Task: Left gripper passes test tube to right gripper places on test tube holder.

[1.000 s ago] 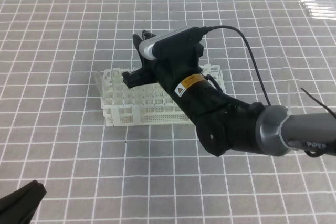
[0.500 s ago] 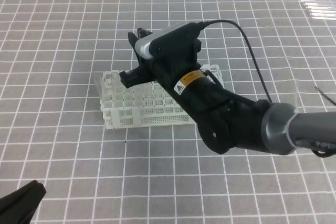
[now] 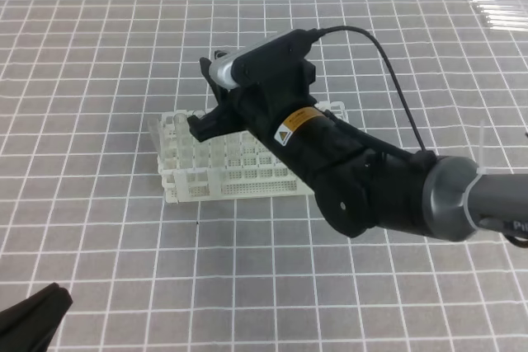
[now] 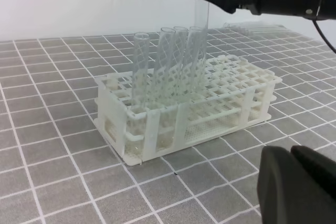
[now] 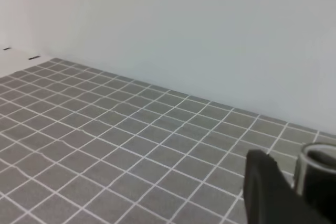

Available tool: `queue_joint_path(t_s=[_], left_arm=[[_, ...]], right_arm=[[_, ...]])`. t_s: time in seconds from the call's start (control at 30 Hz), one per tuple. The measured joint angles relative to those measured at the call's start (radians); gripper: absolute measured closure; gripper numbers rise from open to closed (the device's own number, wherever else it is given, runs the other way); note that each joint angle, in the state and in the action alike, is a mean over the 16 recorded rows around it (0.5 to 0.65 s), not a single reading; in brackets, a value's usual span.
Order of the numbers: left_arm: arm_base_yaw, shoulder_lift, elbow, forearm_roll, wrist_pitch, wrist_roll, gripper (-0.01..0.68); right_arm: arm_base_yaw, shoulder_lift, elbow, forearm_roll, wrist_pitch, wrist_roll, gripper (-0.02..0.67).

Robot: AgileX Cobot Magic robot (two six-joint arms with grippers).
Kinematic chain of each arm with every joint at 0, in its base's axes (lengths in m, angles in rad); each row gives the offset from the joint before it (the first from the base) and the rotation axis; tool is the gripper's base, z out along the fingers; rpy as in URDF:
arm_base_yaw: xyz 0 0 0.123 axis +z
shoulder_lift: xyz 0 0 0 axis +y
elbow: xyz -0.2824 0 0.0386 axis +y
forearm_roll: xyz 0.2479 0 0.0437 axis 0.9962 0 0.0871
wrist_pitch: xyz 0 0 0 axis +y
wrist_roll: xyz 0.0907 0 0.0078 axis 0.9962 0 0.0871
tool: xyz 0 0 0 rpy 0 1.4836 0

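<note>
Left wrist view: test tube (image 4: 202, 11) hangs from right gripper's (image 4: 210, 4) jaws.

1. You see a bench (image 3: 99, 228) covered in grey square tiles with white grid lines.
2. A plain white wall (image 5: 173, 30) rises behind the bench.
3. Spare clear tubes (image 3: 499, 10) lie at its far right corner.

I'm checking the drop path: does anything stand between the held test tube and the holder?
Nothing visible does. The test tube hangs above the test tube holder, near four tubes already standing there.
</note>
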Motion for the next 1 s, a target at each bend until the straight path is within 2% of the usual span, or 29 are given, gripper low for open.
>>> queue_joint_path(t_s=[0.8,1.0], left_arm=[[0.0,0.001,0.002,0.0,0.002,0.001,0.673],[0.0,0.0,0.001,0.0,0.001,0.0,0.673]], right_arm=[[0.0,0.05,0.0,0.013,-0.001,0.031,0.559],[0.0,0.05,0.0,0.032,0.01,0.04,0.526]])
